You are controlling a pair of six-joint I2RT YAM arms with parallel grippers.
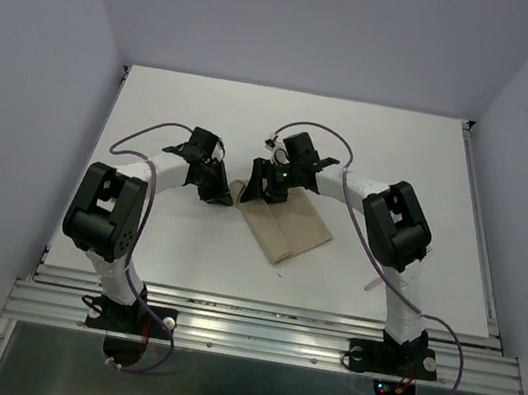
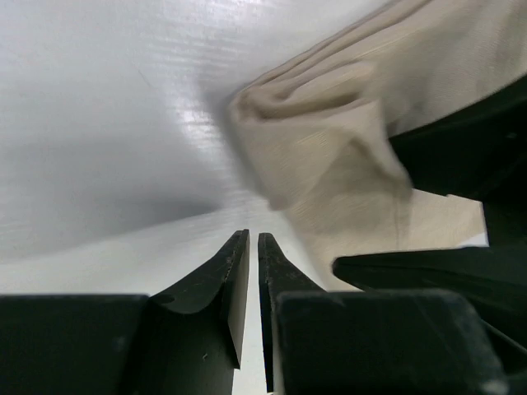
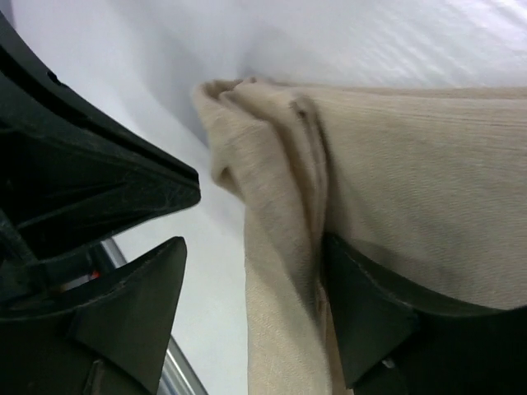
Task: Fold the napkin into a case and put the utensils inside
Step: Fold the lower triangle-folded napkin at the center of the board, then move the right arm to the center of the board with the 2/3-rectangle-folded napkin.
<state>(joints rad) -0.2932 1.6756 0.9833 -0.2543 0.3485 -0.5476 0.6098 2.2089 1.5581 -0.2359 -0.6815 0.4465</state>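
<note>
The beige napkin [image 1: 286, 227] lies folded into an oblong bundle of layers in the middle of the white table [image 1: 420, 173]. My right gripper [image 1: 266, 190] is at its far left corner. In the right wrist view its jaws [image 3: 255, 247] stand wide open, with a bunched fold of the napkin [image 3: 412, 164] between them, resting against the right finger [image 3: 362, 321]. My left gripper [image 1: 217, 190] sits just left of that corner. Its fingers [image 2: 254, 237] are nearly together, with a thin slit and nothing between them, short of the napkin [image 2: 329, 148]. The utensils cannot be made out for certain.
A small pale pinkish piece [image 1: 369, 287] lies by the right arm's upright link, too small to identify. A metal rail [image 1: 265, 311] runs along the table's near edge. Grey walls enclose the table on three sides.
</note>
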